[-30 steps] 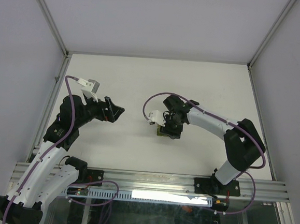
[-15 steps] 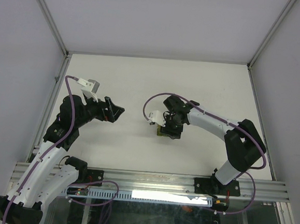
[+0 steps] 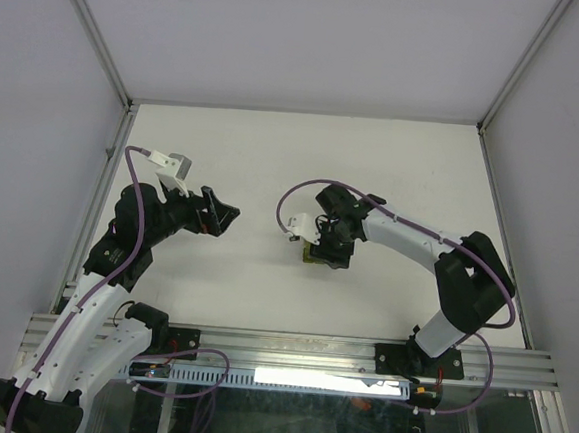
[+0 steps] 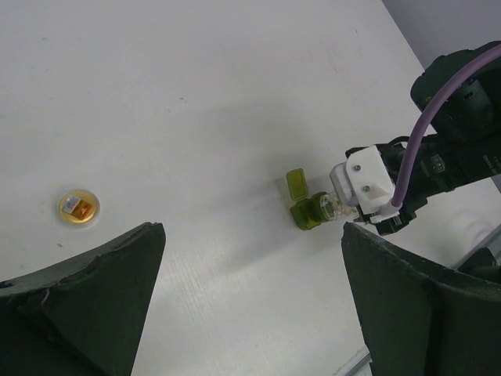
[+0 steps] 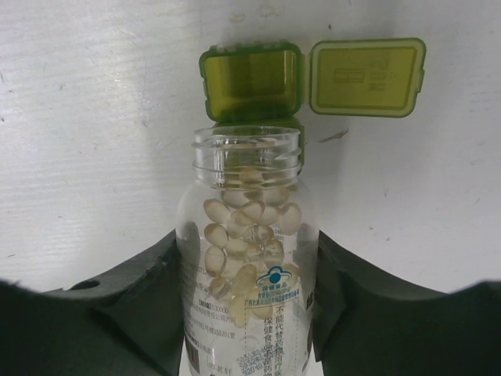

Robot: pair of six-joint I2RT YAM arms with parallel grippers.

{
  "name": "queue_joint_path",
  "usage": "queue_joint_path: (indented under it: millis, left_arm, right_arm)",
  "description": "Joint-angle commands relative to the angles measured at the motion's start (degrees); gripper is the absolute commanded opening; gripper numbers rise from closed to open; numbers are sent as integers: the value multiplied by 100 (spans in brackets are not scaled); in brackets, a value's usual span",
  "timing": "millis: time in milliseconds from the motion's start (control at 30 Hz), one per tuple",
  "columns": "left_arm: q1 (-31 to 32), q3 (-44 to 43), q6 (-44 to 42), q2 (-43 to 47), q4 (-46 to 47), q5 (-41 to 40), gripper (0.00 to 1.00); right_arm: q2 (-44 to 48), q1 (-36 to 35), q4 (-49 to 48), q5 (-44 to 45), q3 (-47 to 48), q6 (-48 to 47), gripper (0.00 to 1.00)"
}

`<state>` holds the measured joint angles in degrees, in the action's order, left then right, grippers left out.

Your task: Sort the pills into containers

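Observation:
My right gripper [image 5: 246, 252] is shut on a small clear bottle [image 5: 247, 298] that lies tilted with its open mouth toward the container. The pills [image 5: 249, 227] are pale tan ovals crowded in the bottle's body. The container [image 5: 252, 82] is a small olive-green box on the table, just past the bottle's mouth, its lid [image 5: 368, 76] flipped open to the right. From above, the right gripper [image 3: 327, 248] covers the box [image 3: 309, 257]. My left gripper [image 3: 219, 214] is open and empty, held above the table to the left. Its wrist view shows the box [image 4: 304, 213] and the bottle's mouth [image 4: 329, 207].
A small round yellow-orange disc [image 4: 78, 207] lies on the white table [image 4: 196, 94], left of the box in the left wrist view. The enclosure's walls and metal frame [image 3: 111, 62] stand round the table. The right arm's camera mount and purple cable [image 4: 407, 164] hang beside the bottle.

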<state>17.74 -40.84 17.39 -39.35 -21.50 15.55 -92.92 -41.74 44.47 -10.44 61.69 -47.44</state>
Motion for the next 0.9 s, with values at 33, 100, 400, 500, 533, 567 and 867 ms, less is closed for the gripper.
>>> queue_joint_path:
  millis: [33,100,400,500,533,567,867]
  left_arm:
    - [-77,-66,-32,24,146,120,99]
    - [-75,-88,-40,16,146,159,99]
    - [-77,-79,-37,10,144,152,99]
    - [-84,-69,-35,14,146,132,99]
    - [-86,-69,-29,19,148,129,99]
    - [-82,-83,-25,16,142,143,99]
    - [-88,-63,-22,16,146,138,99]
  right_arm:
    - [255,-74,89,-156,228,89,0]
    - [145,29,-212,344,61,6,0]
    - [255,-70,-256,171,5,70,0]
    - [38,-53,312,-140,400,124,0]
    - [166,-110,120,-69,239,114,0]
    - [322,-100,-337,220,-65,32,0]
    - [167,-175,174,-44,277,160,0]
